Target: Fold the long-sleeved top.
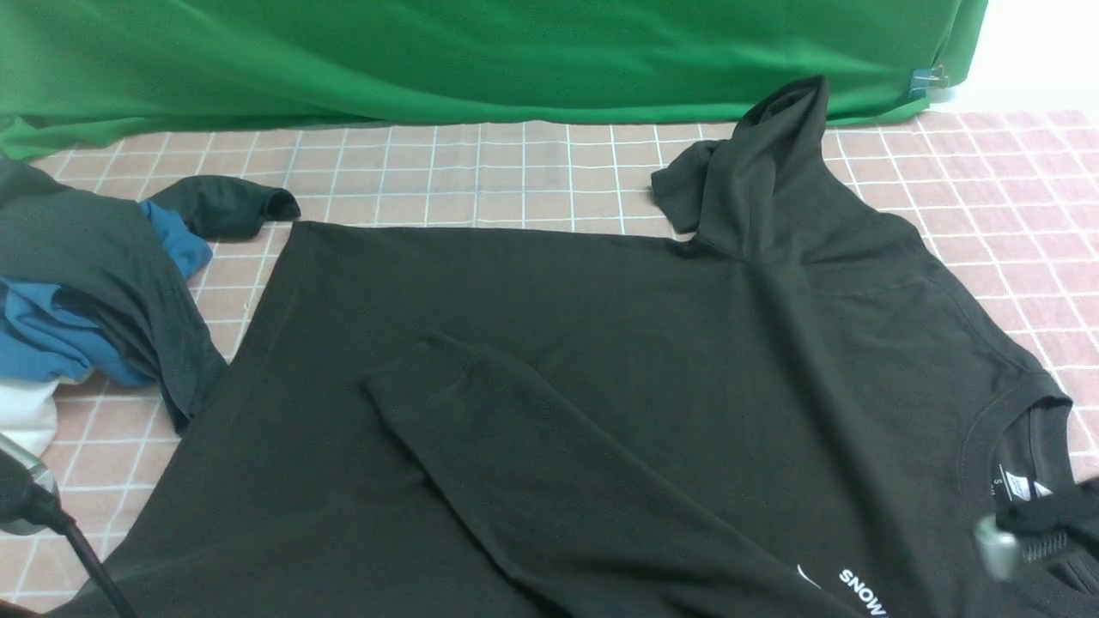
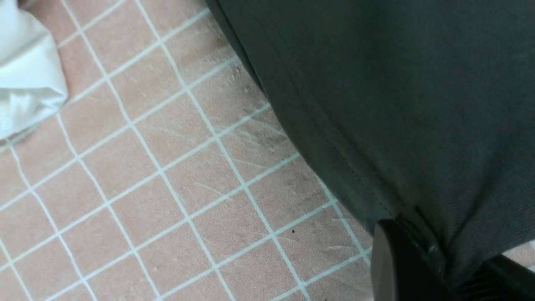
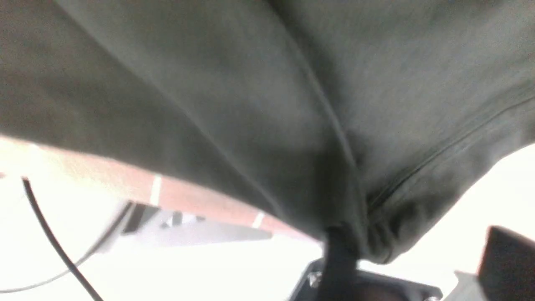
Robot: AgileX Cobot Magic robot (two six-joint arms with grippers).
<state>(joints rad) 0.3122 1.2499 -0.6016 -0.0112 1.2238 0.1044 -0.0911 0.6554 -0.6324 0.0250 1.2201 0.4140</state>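
Observation:
The long-sleeved top [image 1: 601,343] lies spread over the table, black, with white "SNOW" lettering [image 1: 861,592] near the front edge. One sleeve [image 1: 532,455] is folded across the body. The other sleeve [image 1: 764,163] stands bunched up at the back right. My left gripper [image 2: 443,255] is shut on the top's stitched hem [image 2: 334,138], well above the gridded cover. My right gripper [image 3: 418,259] is open by the neck [image 1: 1022,429]. Cloth of the top [image 3: 292,104] rests bunched against one of its fingers [image 3: 338,259], and the other finger stands well apart.
A heap of charcoal-grey cloth [image 1: 86,249] and blue cloth [image 1: 43,335] with a white piece [image 1: 26,412] lies at the left. A green backdrop [image 1: 429,51] hangs behind the pink gridded cover [image 1: 515,172]. The left arm's cable [image 1: 94,566] crosses the near left corner.

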